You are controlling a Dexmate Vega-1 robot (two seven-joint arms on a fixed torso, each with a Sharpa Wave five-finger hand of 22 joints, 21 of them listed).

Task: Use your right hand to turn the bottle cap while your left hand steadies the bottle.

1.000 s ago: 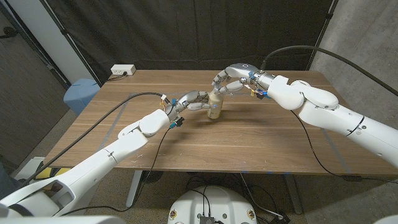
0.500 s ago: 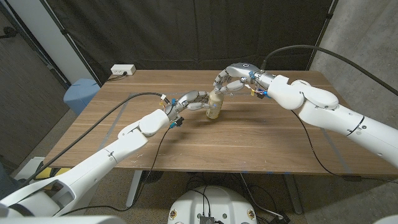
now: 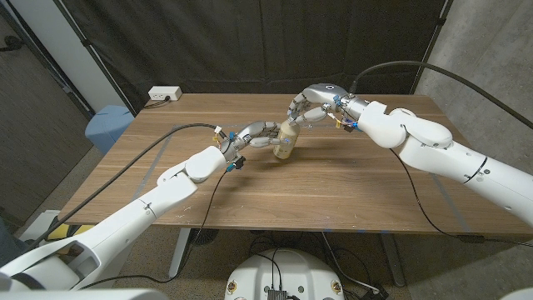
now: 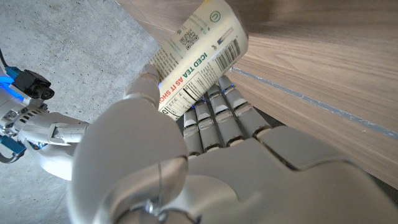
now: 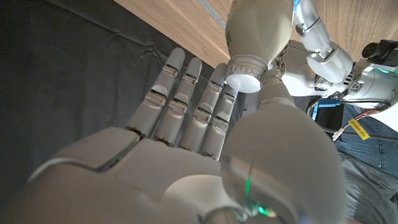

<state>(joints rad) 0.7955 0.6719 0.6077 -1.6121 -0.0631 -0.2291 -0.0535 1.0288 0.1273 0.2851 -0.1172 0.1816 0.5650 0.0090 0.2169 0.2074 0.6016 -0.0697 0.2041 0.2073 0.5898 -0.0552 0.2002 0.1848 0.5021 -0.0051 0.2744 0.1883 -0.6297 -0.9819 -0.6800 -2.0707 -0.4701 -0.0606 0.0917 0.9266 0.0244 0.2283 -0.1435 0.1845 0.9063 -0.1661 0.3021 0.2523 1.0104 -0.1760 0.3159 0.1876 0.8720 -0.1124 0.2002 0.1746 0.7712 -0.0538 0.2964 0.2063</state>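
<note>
A beige iced-tea bottle stands slightly tilted at the middle of the wooden table. My left hand grips its body from the left; its fingers wrap the printed label of the bottle. My right hand arches over the bottle's top from the right. The white cap sits between the thumb and the fingers of my right hand, which pinch it. My left hand shows beyond the bottle.
A white power strip lies at the table's far left corner. A blue bin stands on the floor beside the table's left edge. A dark curtain hangs behind. Cables trail from both wrists over the table.
The right hand's fingers have shifted slightly around the cap, and the bottle leans a little more toward the right hand. Both arms stay in place.
</note>
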